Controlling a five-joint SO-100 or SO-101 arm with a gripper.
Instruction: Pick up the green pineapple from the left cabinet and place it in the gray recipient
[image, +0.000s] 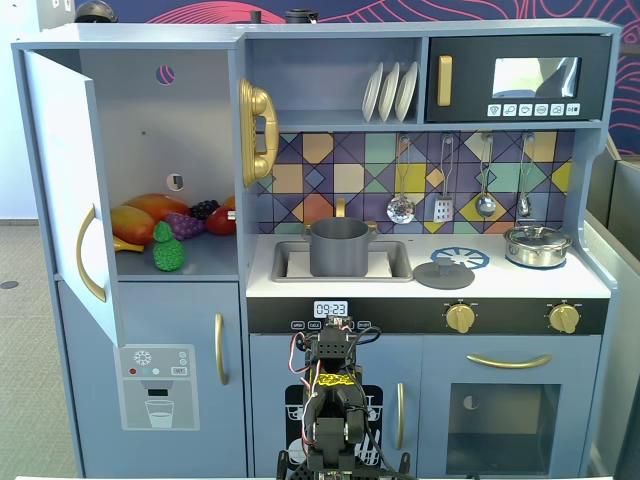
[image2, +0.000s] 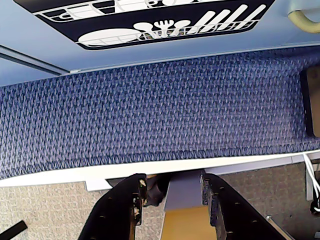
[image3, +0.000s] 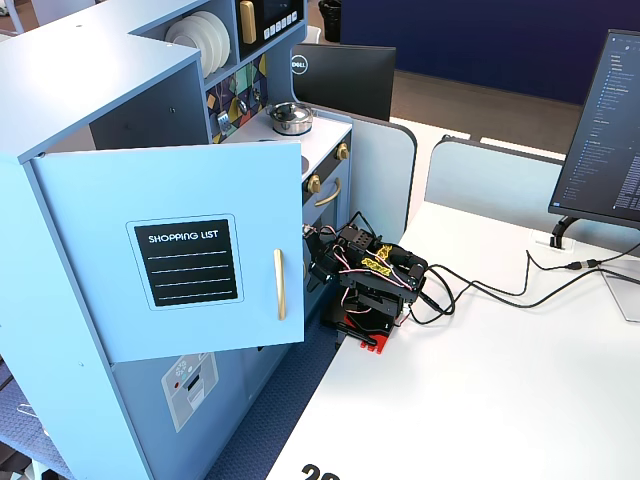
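While the arm sat folded low in front of the toy kitchen, we judged the task not yet begun: the two-finger gripper (image2: 172, 200) hung parted and empty (the wrist view showed blue carpet beyond it). The small bumpy green plastic pineapple (image: 168, 250) lay on the shelf of the tall blue-gray left cabinet (image: 150, 110), just in front of the purple grape bunch (image: 186, 224). Next we expected a reach up past the open door (image: 70, 190). The dark gray cylindrical pot (image: 339, 248) waited right of the cabinet, in the sink.

White plates (image: 390, 92) top shelf, silver lidded pot (image: 536, 245) rt counter, utensils (image: 462, 190) on backsplash
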